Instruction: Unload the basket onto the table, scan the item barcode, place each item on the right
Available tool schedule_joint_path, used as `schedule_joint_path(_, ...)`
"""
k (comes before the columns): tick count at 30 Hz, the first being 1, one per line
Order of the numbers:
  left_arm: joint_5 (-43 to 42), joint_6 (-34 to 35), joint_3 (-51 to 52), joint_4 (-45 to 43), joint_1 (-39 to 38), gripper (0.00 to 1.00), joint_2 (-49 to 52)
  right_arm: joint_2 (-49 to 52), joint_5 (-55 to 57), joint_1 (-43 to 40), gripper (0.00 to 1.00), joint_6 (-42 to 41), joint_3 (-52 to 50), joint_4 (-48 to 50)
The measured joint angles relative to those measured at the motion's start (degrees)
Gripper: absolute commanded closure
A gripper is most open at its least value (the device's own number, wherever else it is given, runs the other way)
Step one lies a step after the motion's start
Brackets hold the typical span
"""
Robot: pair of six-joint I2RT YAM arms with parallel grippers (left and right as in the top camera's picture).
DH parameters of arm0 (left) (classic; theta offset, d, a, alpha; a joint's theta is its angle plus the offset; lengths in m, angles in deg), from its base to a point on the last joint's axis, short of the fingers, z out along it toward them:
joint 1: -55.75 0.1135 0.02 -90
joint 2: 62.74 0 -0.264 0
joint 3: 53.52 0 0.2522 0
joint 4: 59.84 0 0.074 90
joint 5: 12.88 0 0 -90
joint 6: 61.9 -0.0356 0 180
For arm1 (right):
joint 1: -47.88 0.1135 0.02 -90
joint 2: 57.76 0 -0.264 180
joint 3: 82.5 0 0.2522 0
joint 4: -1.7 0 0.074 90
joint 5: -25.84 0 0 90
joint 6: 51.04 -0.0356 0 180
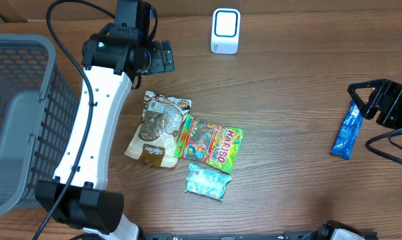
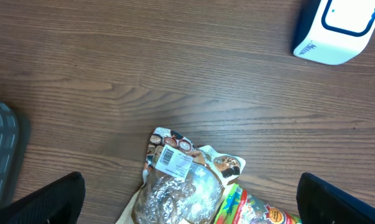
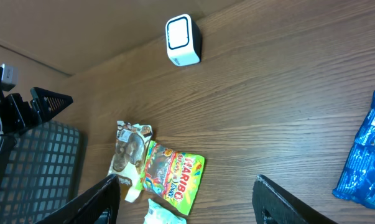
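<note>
Left tool [image 1: 161,59] and right tool [image 1: 365,100] are seen open, empty; the light, crinkly bag [image 1: 154,128] is best pinched at 12 o'clock.

So the left arm [image 1: 97,127] is stretched out long, its white link running from the base at the near left up toward the far side, with the wrist bent over at the top. The left gripper [image 1: 162,57] faces right, jaws spread really wide, and its fingertips [image 2: 44,199] sit down in the bottom corners of the wrist view. The right gripper [image 1: 362,101] pokes in from the right edge, pointing left, jaws partly apart and gripping nothing.
</note>
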Motion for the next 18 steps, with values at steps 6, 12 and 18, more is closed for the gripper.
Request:
schedule_joint_path(6, 0.00, 0.00, 0.00, 0.00, 0.00, 0.00, 0.00, 0.00, -0.02, 0.00, 0.16, 0.09, 0.00, -0.02)
schedule_joint_path(12, -0.02, 0.00, 0.00, 0.00, 0.00, 0.00, 0.00, 0.00, 0.00, 0.00, 0.13, 0.15, 0.00, 0.00)
schedule_joint_path(18, -0.02, 0.00, 0.00, 0.00, 0.00, 0.00, 0.00, 0.00, 0.00, 0.00, 0.12, 0.17, 0.00, -0.22)
